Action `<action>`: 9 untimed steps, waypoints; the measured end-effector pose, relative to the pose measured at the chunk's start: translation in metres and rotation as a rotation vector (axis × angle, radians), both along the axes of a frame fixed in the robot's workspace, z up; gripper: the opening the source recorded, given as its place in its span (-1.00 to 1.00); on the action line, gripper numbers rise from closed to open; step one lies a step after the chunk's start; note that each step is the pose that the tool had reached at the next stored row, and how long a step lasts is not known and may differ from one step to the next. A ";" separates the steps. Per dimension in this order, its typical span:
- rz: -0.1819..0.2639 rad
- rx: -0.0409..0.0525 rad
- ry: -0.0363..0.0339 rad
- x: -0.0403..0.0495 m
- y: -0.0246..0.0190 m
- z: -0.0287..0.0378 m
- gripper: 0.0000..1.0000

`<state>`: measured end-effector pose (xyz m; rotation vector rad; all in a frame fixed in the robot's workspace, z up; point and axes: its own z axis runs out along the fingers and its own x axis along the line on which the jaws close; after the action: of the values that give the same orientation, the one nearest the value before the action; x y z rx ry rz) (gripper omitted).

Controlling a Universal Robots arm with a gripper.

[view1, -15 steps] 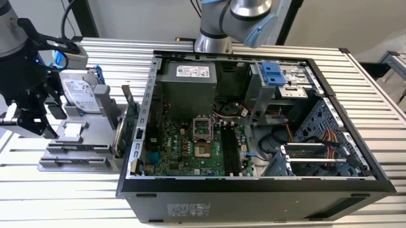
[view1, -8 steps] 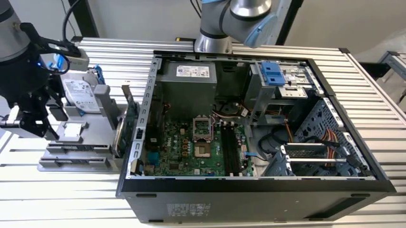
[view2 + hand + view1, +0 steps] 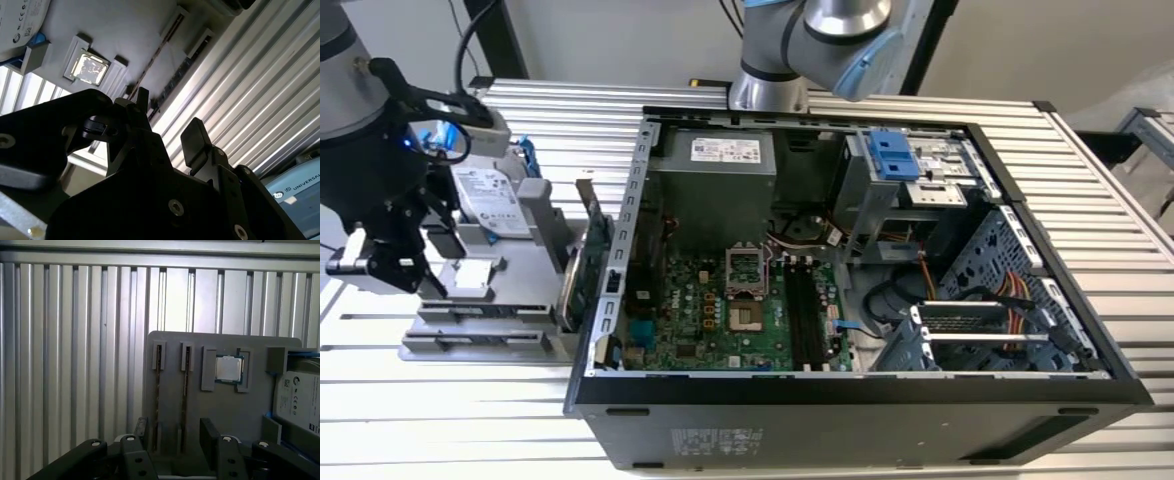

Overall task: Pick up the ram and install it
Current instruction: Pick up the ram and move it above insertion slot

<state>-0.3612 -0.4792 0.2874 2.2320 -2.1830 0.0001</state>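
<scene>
Closest to the lens in both wrist views: black fingers of the gripper, spread apart and holding nothing. Just beyond them, the ram, standing on edge in a slot of the grey holder, untouched. Long axis pointing straight away from the gripper, so lying end-on to the gap between the fingers rather than across it. In the neighbouring slot, a second stick, parallel and close beside. Both falling within the span of the open fingers, so no telling the intended one apart with certainty.

Farther along the same holder, a bare processor, then a hard drive at the edge. In the exterior view, gripper poised over the holder at the exterior view's left, well apart from the open computer case and its motherboard. Between holder and case, a green expansion card, upright.

Near end of the ram in sight between the open fingers. Chips barely legible edge-on.
</scene>
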 end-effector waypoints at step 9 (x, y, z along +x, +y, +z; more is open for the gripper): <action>0.000 0.0000 -0.0001 0.0000 0.0001 -0.0064 1.00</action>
<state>-0.3613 -0.4792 0.2810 2.2320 -2.1831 0.0002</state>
